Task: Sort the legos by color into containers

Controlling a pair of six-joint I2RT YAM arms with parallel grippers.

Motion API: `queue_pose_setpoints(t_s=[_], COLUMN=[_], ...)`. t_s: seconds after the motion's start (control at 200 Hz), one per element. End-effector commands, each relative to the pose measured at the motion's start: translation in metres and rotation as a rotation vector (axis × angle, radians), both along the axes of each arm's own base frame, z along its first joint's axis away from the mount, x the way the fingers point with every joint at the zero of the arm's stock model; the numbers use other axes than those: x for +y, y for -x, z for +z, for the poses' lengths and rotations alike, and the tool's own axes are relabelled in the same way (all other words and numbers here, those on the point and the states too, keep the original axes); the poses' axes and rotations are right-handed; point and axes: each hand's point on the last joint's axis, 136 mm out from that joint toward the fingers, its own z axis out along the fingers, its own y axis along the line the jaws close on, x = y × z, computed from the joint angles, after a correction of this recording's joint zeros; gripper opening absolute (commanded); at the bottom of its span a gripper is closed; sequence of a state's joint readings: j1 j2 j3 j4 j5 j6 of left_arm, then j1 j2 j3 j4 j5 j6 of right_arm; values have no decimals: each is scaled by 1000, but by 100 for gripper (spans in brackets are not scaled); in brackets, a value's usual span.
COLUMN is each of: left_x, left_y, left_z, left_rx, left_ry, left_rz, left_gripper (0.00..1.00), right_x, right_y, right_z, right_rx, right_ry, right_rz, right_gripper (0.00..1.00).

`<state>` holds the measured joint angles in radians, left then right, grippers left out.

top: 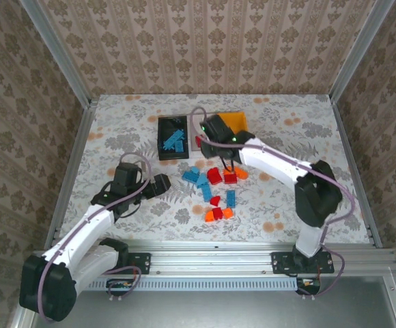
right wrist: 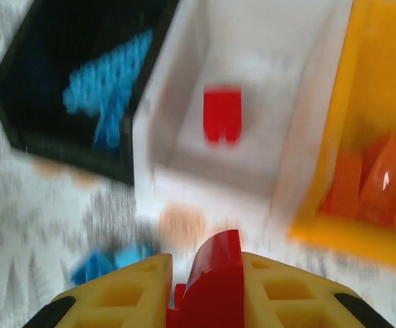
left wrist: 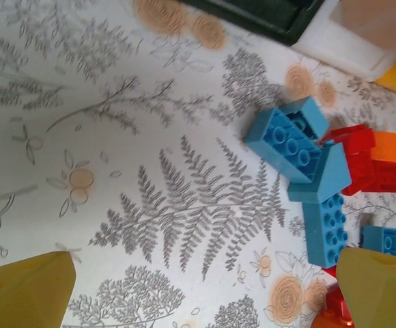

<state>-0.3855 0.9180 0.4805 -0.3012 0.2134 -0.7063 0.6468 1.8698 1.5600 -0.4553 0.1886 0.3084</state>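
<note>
Clenched on a glossy red piece (right wrist: pixel 211 273) with a rounded top: right end effector (right wrist: pixel 208 290), yellow plastic fingers with square hollows, hovering just at 6 o'clock of the white bin (right wrist: pixel 184 75).

Inside that smooth, straight-walled bin, one flat red brick (right wrist: pixel 222 113).

Touching at its 9 o'clock, the black bin (right wrist: pixel 68 154), with studded blue bricks (right wrist: pixel 109 96) heaped inside. At its 3 o'clock, the orange-yellow bin (right wrist: pixel 321 171), with slab-like orange bricks (right wrist: pixel 369 181) leaning together.

Released and spread wide above the matte fern-and-flower print counter (left wrist: pixel 116 137): left end effector (left wrist: pixel 198 294), at 9 o'clock of the loose pile (top: pixel 215 188).

In that pile, rectangular studded plastic bricks in blue, red and orange, several touching, on the counter at 6 o'clock of the bins.
</note>
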Motion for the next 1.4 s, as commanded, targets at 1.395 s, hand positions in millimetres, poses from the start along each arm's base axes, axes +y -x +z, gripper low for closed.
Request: queue_pose_setpoints(t_s=[1.395], left_x=[-85], left_y=[-3], left_z=[-1], left_rx=[31], left_ry=[98], left_rz=[-198], left_gripper=[100], right_x=[-129], right_y=[93], right_z=[-107], right_rx=[220], right_ry=[162], right_rz=[-157], right_gripper=[58])
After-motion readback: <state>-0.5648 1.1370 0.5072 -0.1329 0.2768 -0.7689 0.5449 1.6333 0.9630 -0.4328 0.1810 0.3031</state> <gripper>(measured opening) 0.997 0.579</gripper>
